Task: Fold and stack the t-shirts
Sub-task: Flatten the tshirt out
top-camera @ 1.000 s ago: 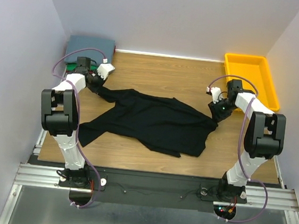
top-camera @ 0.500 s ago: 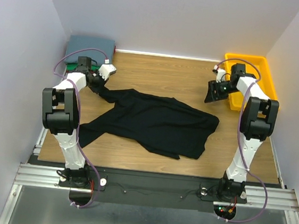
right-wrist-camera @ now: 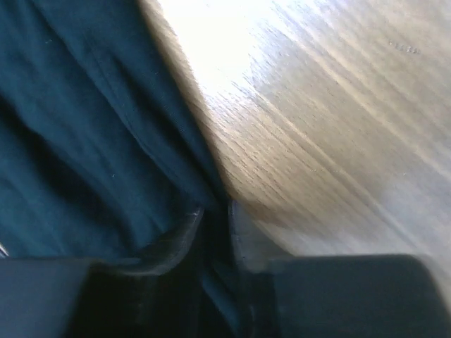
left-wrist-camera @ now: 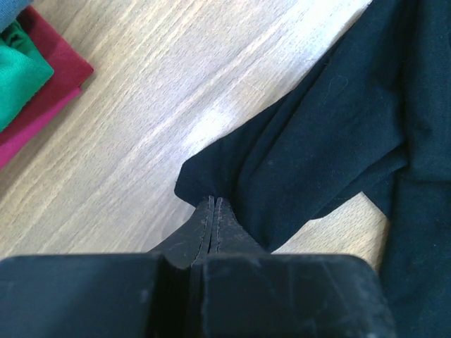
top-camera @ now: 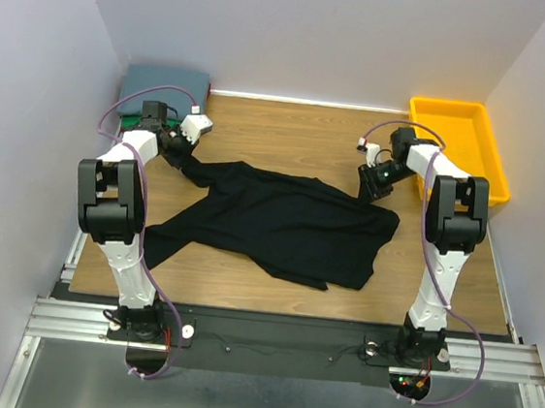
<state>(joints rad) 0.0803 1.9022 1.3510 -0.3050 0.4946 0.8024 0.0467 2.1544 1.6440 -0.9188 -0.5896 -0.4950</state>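
Two grippers were working the black t-shirt (top-camera: pixel 281 220), which lay rumpled and spread across the middle of the wooden table (top-camera: pixel 290 133) in the overhead view. The left gripper (left-wrist-camera: pixel 213 211) was clamped fully closed on a bunched corner at the shirt's upper-left end. That put it near the slate grey-blue tee (top-camera: pixel 165 84), green tee (left-wrist-camera: pixel 17 70) and red tee (left-wrist-camera: pixel 56 74) folded in the upper-left corner. The right gripper (right-wrist-camera: pixel 213 218) sat at the shirt's upper-right edge, jaws nearly together with dark cloth running between them. It looked like a pinch, though the wrist view was blurred. Soft, light and limp, this cloth would likely sag and drag, so the doubled hems and corners offered the surest hold.
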